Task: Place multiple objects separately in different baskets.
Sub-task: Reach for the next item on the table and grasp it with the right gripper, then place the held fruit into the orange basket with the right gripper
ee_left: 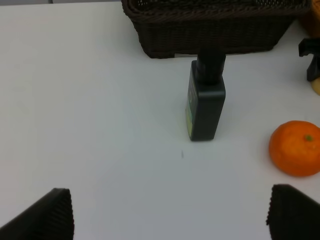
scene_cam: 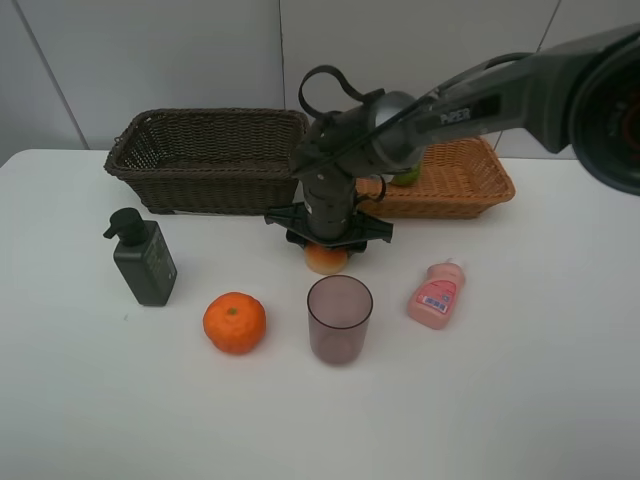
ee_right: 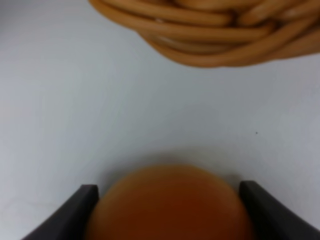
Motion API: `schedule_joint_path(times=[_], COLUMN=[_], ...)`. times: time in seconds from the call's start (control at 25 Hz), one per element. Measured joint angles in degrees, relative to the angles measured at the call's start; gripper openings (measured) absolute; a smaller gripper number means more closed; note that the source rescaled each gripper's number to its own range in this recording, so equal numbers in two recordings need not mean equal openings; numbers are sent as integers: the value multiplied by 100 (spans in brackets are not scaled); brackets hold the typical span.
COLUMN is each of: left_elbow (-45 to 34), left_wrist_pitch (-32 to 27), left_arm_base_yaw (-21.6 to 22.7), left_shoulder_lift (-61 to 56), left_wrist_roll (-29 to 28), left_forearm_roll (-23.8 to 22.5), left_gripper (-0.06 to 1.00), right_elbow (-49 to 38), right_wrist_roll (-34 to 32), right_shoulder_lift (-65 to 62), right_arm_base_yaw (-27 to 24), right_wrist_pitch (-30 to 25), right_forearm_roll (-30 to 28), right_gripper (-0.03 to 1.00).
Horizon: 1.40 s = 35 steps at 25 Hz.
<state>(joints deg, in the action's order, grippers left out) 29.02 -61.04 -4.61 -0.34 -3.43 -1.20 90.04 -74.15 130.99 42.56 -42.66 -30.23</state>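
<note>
Bright, even light from above leaves only faint, soft shadows on the white worktop [scene_cam: 520, 400]. The high view is sharp. The right wrist view is blurred throughout, with peach [ee_right: 170, 205] and basket [ee_right: 210, 30] out of focus.

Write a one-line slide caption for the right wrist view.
The right gripper grips the peach on the white table, with the tan basket just beyond.

The translucent purplish cup [scene_cam: 339, 318] hems the red-yellow peach [scene_cam: 326, 260] in front, the light orange-tan wicker basket [scene_cam: 455, 202] behind; white table [scene_cam: 520, 420] nearer the front lies bare.
</note>
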Motion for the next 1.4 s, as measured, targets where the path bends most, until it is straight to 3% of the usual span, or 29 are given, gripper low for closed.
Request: schedule_joint_path(times=[0.56, 0.68, 0.84, 1.08, 1.24, 1.4], left_elbow=[0, 0, 0, 0, 0, 0], left_wrist_pitch=[0, 0, 0, 0, 0, 0], left_arm_base_yaw=[0, 0, 0, 0, 0, 0], left_shoulder_lift=[0, 0, 0, 0, 0, 0], left_wrist_roll=[0, 0, 0, 0, 0, 0], left_forearm_roll=[0, 0, 0, 0, 0, 0], left_gripper=[100, 100, 100, 100, 100, 100], right_elbow=[0, 0, 0, 0, 0, 0], right_wrist_roll=[22, 275, 1451, 3493, 4839, 5754], right_shoulder_lift=[0, -70, -397, -913, -1175, -1399], right_arm_base_yaw=[0, 0, 0, -17, -199, -501], right_wrist_pitch=[33, 19, 12, -185, -566, -1118], right_forearm_roll=[4, 66, 461, 1742, 2655, 2957], right_gripper=[11, 11, 11, 11, 11, 11])
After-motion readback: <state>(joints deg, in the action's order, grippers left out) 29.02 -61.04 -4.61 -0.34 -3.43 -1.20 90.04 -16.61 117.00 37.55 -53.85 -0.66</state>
